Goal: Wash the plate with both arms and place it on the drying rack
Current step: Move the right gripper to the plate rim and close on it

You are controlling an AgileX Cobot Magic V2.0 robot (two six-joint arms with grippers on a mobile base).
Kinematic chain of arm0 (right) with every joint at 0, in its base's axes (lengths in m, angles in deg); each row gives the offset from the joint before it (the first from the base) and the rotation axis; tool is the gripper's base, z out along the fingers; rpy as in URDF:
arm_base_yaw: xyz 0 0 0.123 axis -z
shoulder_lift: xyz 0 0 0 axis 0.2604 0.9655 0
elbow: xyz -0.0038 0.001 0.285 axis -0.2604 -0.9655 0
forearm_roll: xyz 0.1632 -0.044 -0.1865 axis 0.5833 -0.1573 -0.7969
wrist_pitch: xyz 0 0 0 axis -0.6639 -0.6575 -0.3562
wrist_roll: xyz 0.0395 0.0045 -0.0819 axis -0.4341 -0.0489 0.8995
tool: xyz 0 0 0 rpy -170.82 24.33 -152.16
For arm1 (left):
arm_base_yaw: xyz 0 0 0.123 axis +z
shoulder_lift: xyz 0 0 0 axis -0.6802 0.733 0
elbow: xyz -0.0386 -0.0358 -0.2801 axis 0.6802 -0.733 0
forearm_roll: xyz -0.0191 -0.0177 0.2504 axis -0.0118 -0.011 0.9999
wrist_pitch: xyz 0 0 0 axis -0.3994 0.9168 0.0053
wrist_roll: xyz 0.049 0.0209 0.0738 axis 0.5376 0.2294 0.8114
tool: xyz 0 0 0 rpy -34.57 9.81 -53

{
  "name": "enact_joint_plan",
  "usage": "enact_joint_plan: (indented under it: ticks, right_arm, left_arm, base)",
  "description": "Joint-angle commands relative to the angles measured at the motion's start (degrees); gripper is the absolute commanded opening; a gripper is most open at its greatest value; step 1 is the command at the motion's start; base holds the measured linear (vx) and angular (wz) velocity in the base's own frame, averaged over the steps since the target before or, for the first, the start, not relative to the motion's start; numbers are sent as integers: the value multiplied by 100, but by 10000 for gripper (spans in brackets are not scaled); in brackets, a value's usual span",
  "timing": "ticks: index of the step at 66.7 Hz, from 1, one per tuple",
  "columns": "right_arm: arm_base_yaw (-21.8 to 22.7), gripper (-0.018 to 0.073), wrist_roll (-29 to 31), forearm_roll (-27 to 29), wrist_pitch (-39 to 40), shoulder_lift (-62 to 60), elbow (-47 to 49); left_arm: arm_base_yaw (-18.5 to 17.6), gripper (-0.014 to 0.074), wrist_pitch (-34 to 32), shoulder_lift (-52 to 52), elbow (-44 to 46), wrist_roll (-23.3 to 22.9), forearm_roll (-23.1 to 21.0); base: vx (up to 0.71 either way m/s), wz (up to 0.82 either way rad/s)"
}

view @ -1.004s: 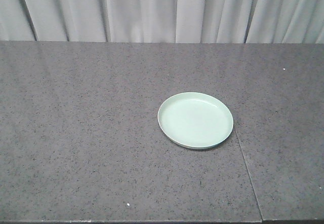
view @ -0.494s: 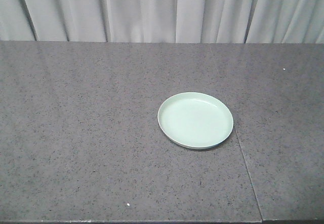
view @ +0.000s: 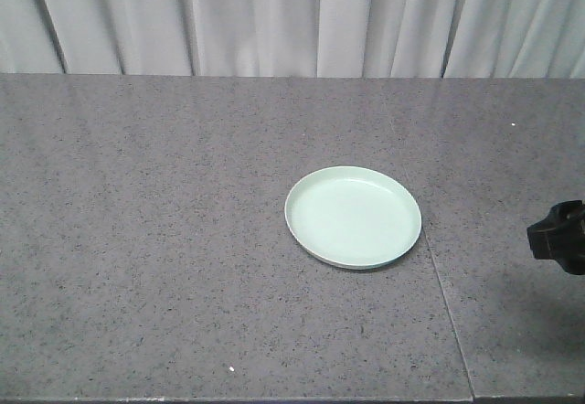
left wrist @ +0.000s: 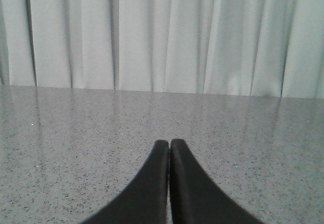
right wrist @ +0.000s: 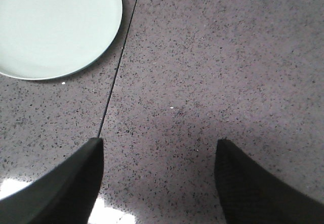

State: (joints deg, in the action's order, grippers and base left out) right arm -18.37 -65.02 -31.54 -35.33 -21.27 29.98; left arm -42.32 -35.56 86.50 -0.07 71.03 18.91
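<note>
The pale mint-green plate [view: 353, 217] lies flat on the grey speckled counter [view: 164, 239], right of centre. It also shows in the right wrist view [right wrist: 50, 26] at the top left. My right gripper [right wrist: 158, 145] is open and empty, above bare counter to the right of the plate; its black body [view: 559, 237] enters at the right edge of the front view. My left gripper [left wrist: 169, 144] is shut and empty, low over the counter, facing the curtain. The drying rack is out of view.
A white pleated curtain [view: 292, 20] hangs behind the counter's far edge. A thin seam [view: 446, 313] runs through the countertop just right of the plate, also in the right wrist view [right wrist: 119, 67].
My right gripper's black body has come into the front view at the right edge. The plate has not moved.
</note>
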Motion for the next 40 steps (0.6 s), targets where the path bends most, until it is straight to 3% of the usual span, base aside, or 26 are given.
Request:
enact_joint_plan:
  ticks: [1, 13, 23, 40]
  right_arm:
    - [1, 484, 237, 109, -21, 265, 383]
    - [1, 460, 819, 683, -391, 970, 766]
    - [-12, 433, 922, 700, -629, 1542, 1099]
    - [-500, 430, 875, 687, -617, 2325, 1753]
  left_arm:
    - [-22, -6, -421, -73, 161, -10, -55]
    - [-22, -6, -421, -73, 161, -10, -55]
    - [-22, -6, -421, -73, 161, -10, -55]
    - [-22, -6, -421, -73, 161, -10, -55]
  base:
    - [0, 0]
    - [0, 0]
    - [0, 0]
    - [0, 0]
